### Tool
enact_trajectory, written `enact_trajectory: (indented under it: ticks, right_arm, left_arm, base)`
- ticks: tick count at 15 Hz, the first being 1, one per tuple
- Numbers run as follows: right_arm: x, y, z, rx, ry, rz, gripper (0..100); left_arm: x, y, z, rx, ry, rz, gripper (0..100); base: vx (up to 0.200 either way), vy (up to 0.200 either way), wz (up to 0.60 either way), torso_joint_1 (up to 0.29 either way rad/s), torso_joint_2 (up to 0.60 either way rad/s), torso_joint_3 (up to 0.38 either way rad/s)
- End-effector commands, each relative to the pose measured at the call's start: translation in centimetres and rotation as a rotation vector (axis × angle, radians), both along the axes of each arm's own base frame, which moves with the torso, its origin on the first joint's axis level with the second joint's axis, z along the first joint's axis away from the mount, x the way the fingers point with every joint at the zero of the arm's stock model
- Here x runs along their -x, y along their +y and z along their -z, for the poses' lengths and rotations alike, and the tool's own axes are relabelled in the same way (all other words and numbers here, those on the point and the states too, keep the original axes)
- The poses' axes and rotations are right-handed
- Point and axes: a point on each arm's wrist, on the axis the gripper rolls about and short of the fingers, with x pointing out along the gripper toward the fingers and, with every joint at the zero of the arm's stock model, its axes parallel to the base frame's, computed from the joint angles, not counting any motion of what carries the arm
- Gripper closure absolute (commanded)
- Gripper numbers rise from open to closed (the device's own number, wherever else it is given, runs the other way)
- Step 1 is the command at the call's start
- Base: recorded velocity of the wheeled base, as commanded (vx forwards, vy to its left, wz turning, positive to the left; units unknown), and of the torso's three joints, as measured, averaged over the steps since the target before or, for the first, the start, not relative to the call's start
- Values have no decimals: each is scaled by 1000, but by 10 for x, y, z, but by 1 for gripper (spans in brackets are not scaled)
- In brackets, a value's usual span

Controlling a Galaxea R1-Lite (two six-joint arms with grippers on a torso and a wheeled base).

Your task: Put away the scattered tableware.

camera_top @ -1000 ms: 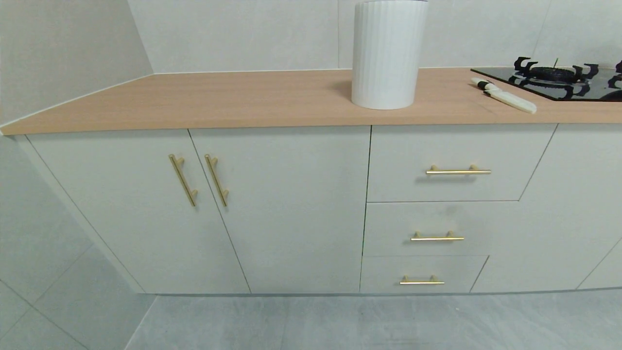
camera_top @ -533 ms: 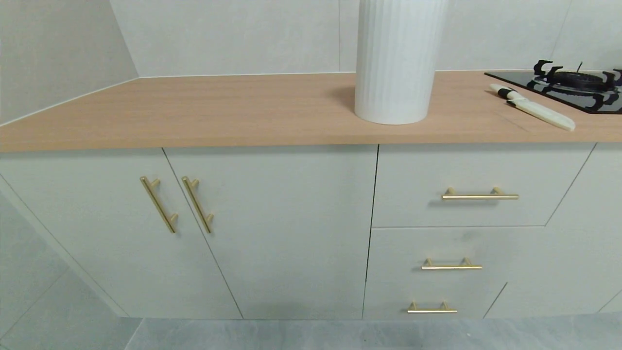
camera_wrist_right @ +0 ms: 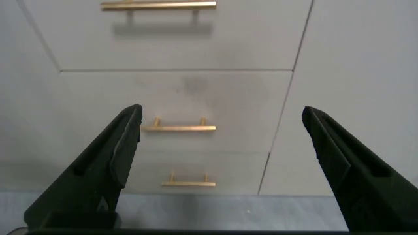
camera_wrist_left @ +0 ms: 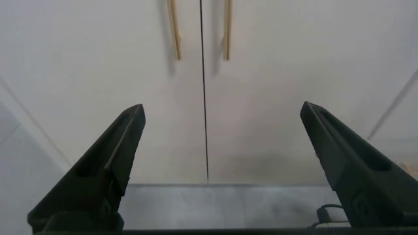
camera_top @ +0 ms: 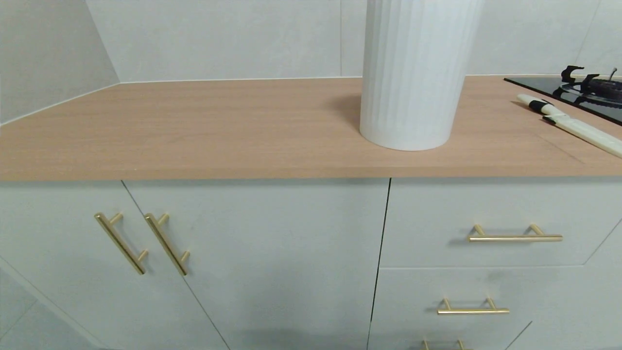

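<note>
A pale tiled kitchen corner holds a wood-topped counter [camera_top: 194, 131] over grey cupboards.

Nearest, both arms hang low before the cabinet fronts. The left pincer [camera_wrist_left: 222, 112] is spread wide and empty, facing the seam between the two cupboard doors [camera_wrist_left: 200, 98]. The right pincer [camera_wrist_right: 222, 115] is just as wide and empty, facing the stacked drawers [camera_wrist_right: 176, 98] with their brass handles [camera_wrist_right: 179, 127].

From this height, either arm must rise past those handles and the counter's front edge, so a steep lift could knock into them.

Farther back, a tall white ribbed container [camera_top: 415, 73] stands upright on the counter, its mouth out of frame. It looks top-heavy, and an arm sweeping across could topple it.

Beyond it to the right lies a white knife [camera_top: 571, 124], flat on the wood and just beside the black hob [camera_top: 588, 92], well apart from the container.

The knife is thin and lies flush, so a pincer coming down on it may scrape the counter. It could also nudge the knife against the hob, or close on the blade and let it slip during the carry.
</note>
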Motion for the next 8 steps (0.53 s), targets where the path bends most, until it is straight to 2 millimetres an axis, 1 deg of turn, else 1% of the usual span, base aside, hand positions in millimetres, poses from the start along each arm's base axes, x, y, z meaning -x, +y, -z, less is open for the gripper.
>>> enact_trajectory:
  ticks: [1,2,8]
  right_arm:
    - [0,0,0,0,2,1,0]
    - [0,0,0,0,2,-1,0]
    - [0,0,0,0,2,1,0]
  left_arm:
    - [0,0,0,0,0,0,0]
    - [0,0,0,0,0,0,0]
    - [0,0,0,0,0,0,0]
  base:
    - [200,0,0,2,-2,2]
    - [200,0,0,2,7,-2]
    - [0,0,0,0,0,0]
